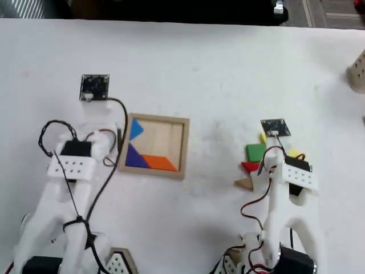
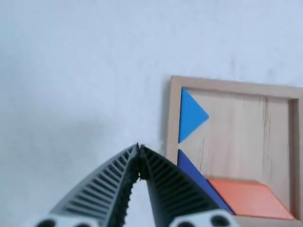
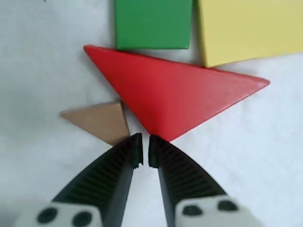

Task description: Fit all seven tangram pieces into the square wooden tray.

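Lying in the square wooden tray [image 1: 157,118] are three of the pieces. A light blue triangle [image 1: 136,129] sits against the left wall near the far corner. A dark blue triangle [image 1: 133,157] fills the near left corner, and an orange parallelogram [image 1: 160,163] lies along the near wall and touches the dark blue triangle. The other part of the tray floor is bare wood. The tray rests on the white table [image 1: 199,68], just beside the left arm [image 1: 71,162].

The left gripper [image 2: 139,153] has its two fingers pressed together at the tips and holds nothing. It is over the table, just outside the left wall of the tray and near the dark blue triangle.

Four more pieces lie in one group on the table, well apart from the tray, in front of the right arm [image 1: 291,177]. A green square [image 3: 152,23] and a yellow piece [image 3: 251,28] are side by side along the long edge of a red triangle [image 3: 175,94]. A small brown triangle [image 3: 100,122] lies just beside one short edge of the red triangle.

The right gripper [image 3: 143,150] is almost closed, with only a thin slit between the fingers, and nothing is in it. Its tips are just beside the pointed corner of the red triangle and a corner of the brown triangle. I cannot tell if they touch these pieces.
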Robot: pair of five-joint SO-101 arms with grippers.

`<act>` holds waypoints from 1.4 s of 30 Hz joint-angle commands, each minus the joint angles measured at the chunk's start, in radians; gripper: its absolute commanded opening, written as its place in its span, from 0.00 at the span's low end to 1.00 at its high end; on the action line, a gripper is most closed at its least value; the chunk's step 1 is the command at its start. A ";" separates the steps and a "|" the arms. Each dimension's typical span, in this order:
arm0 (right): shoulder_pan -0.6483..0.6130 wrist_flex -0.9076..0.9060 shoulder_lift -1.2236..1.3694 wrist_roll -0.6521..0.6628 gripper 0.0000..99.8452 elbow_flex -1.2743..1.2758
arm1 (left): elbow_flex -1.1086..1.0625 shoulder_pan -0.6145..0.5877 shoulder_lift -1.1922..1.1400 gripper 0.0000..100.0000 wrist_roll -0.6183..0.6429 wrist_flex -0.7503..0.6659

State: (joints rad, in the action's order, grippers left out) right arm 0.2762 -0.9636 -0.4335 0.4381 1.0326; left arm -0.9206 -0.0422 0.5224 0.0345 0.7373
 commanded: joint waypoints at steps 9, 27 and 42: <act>0.002 -0.189 0.007 -0.043 0.12 -0.262 | 0.132 -0.042 -0.200 0.02 -0.002 -0.115; -0.173 -0.182 0.134 0.255 0.16 -0.170 | 0.187 -0.104 -0.280 0.02 0.000 -0.117; -0.225 -0.223 0.492 0.430 0.27 -0.370 | 0.187 -0.091 -0.283 0.02 -0.008 -0.121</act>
State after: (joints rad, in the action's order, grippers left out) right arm 0.0660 -1.1784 -0.0008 0.8431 0.6889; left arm -0.7841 -0.1404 0.2432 0.0330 0.6437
